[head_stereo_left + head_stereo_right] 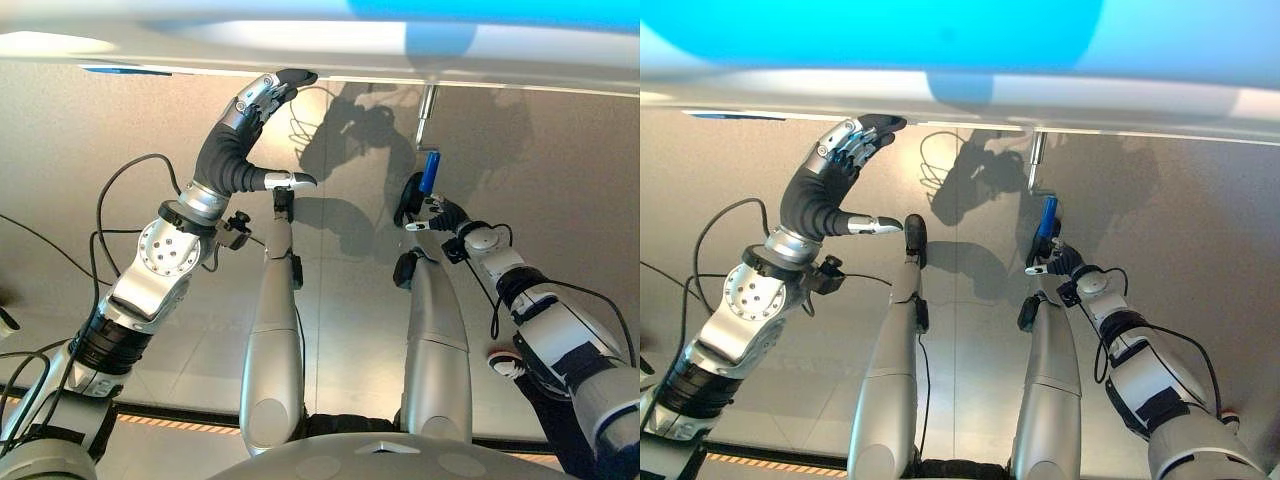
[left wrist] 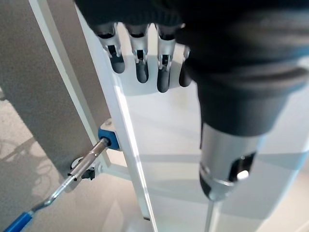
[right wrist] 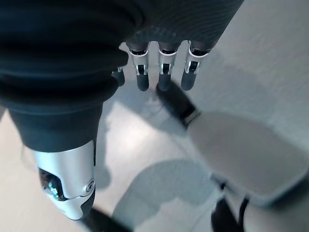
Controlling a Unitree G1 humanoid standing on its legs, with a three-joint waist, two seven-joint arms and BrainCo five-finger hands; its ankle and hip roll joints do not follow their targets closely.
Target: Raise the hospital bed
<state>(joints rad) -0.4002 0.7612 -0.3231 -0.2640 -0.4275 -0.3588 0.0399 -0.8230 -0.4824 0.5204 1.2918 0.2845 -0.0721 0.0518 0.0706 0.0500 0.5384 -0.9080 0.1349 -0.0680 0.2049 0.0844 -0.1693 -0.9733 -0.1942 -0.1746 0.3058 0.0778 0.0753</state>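
left robot hand (image 1: 262,98) spread, fingertips on bed frame (image 1: 200,50); right robot hand (image 1: 432,212) spread beside blue-handled crank (image 1: 429,170)

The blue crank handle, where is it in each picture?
Left eye view: blue crank handle right of centre, just above the right hand.
Right eye view: right of centre, under the bed's white edge.
Left wrist view: bottom corner, on its metal rod.
Right wrist view: not in it.
Shared landmark: the bed's white edge.

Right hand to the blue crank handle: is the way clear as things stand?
Probably yes. The right hand sits right beside the blue crank handle, fingers open, nothing between them; the left hand rests on the bed frame.
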